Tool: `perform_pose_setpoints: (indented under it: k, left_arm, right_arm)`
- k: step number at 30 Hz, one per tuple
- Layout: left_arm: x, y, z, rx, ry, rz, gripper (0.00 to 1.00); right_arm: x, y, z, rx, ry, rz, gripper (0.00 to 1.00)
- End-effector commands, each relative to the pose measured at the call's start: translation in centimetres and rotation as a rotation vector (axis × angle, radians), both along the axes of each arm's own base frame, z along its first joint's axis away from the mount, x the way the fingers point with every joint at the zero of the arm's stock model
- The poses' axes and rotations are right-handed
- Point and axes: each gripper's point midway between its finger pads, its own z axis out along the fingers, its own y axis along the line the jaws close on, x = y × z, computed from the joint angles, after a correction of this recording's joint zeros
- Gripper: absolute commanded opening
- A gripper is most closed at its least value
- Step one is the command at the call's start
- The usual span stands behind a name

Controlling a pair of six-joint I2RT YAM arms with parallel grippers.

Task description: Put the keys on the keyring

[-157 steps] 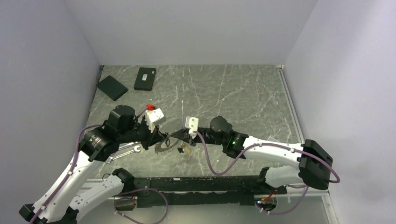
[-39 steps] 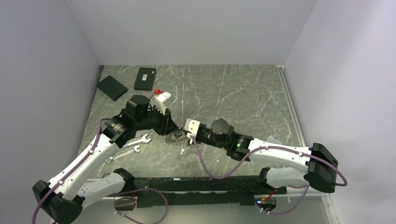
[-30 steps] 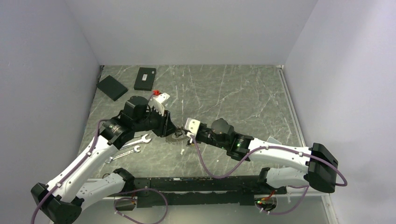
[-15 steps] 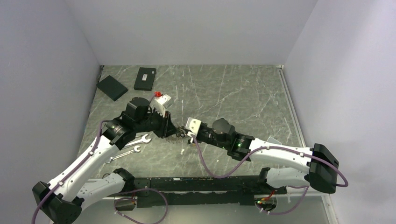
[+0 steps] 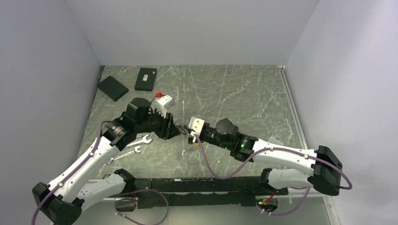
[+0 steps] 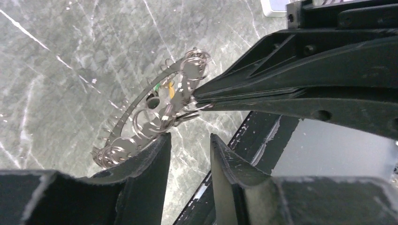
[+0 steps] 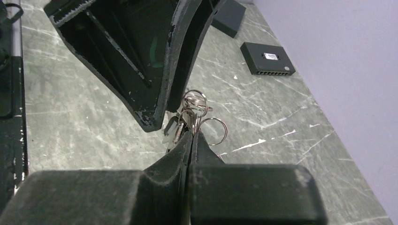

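Note:
The keyring (image 6: pixel 141 101) is a thin dark arc fringed with small keys (image 6: pixel 110 127) and split rings, with a green tag (image 6: pixel 159 86) and a brass piece (image 6: pixel 172 89). My right gripper (image 7: pixel 191 133) is shut on its upper end, where split rings (image 7: pixel 195 101) stick out past the tips. In the left wrist view the right gripper's fingers (image 6: pixel 263 89) reach in from the right. My left gripper (image 6: pixel 188 140) is open, with its left finger against the ring's lower end. In the top view both grippers meet at the keyring (image 5: pixel 182 132), mid-table.
Two silver wrenches (image 5: pixel 136 140) (image 5: pixel 124 153) lie left of the grippers under the left arm. Two flat black boxes (image 5: pixel 112 87) (image 5: pixel 146 78) sit at the far left. A small loose piece (image 5: pixel 182 152) lies near the front. A black rail (image 5: pixel 202 185) runs along the near edge.
The keyring is still up off the table between the grippers. The right gripper has shifted slightly up and right. The left gripper has moved and opened.

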Motion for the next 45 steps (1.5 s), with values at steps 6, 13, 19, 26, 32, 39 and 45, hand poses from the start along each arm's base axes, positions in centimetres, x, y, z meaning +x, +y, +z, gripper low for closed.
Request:
perform_pose_setpoints:
  k: [6, 13, 19, 26, 32, 39, 45]
  left_arm:
    - [-0.5, 1.1, 4.7, -0.042, -0.188, -0.02, 0.45]
    - [-2.0, 0.7, 3.7, -0.09, -0.154, -0.063, 0.48]
    - [-2.5, 0.9, 3.2, -0.111, -0.141, -0.051, 0.49]
    - [-2.6, 3.5, 3.3, -0.028, -0.198, 0.035, 0.5]
    - [-2.0, 5.2, 0.9, 0.039, -0.228, 0.108, 0.5]
    - [-1.6, 5.9, -0.5, 0.082, -0.234, 0.131, 0.5]
    - [-1.3, 4.9, -1.8, 0.113, -0.179, 0.079, 0.49]
  right_arm:
    - [-1.9, 0.0, 6.5, 0.25, -0.009, 0.135, 0.0]
    - [-1.9, 0.0, 7.7, 0.304, 0.039, 0.148, 0.0]
    - [0.4, 0.6, 6.3, 0.255, 0.172, 0.049, 0.0]
    - [1.4, 0.6, 2.3, 0.158, 0.432, -0.009, 0.0]
    - [4.3, 0.0, -2.6, 0.188, 0.689, -0.127, 0.0]
    - [12.0, -1.6, -9.9, 0.252, 0.932, -0.293, 0.0]
    - [16.8, -4.3, -12.2, 0.366, 0.965, -0.291, 0.0]
